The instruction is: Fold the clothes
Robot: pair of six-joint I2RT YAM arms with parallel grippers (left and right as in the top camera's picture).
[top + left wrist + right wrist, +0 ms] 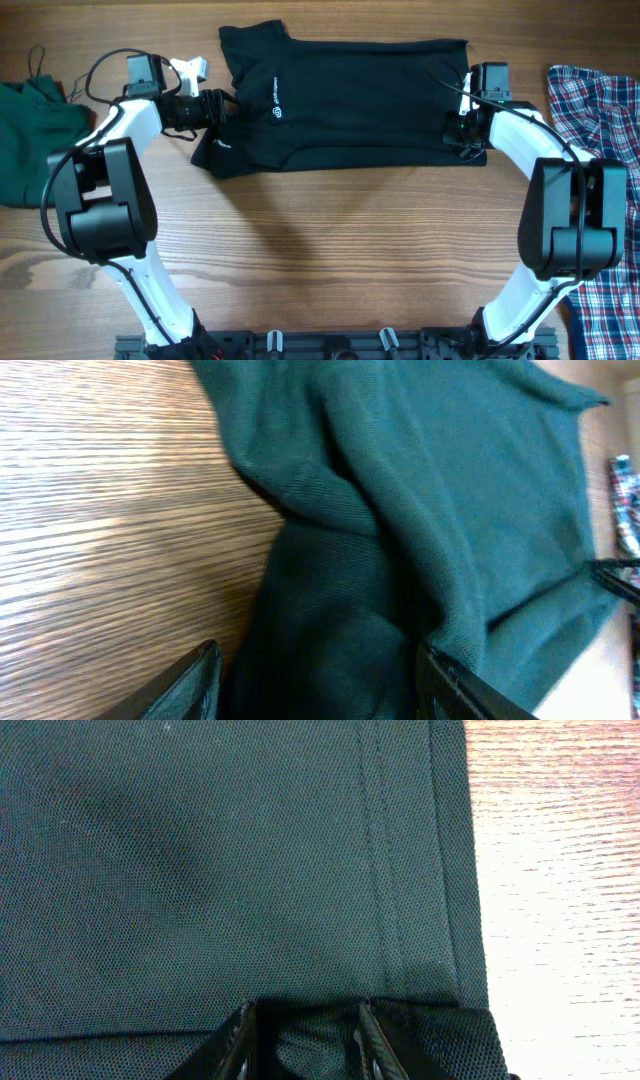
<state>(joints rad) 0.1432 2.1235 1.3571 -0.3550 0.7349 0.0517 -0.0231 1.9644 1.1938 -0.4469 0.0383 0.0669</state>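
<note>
1. Position of the work. The black shirt [350,100] lies flat on the table [330,250], and its long axis runs straight from my left gripper [215,108] to my right gripper [465,125]. The collar and sleeve end is at my left gripper. The hem end is at my right gripper. The rest of the cloth lies inboard of both hands, between them.

2. State of the left gripper. The jaws stand well apart. Sleeve cloth lies in the gap and ahead of the fingertips [195,680]. I cannot tell whether the pads bear on it.

3. State of the right gripper. The jaws are part open, with a small fold of the hem loose between the fingers [240,1040]. The stitched hem edge runs away from the fingertips, and bare table lies just outboard of it.

4. Assessment. Each hand is nearest its own end of the shirt, so neither needs to cross over. The next move probably requires the left jaws to close on the sleeve end first. The shirt can then be folded across its long axis.

5. Other garments. The green top [30,125] lies outboard of my left arm, and the plaid shirt [590,100] outboard of my right. Both are well apart from the hands.
</note>
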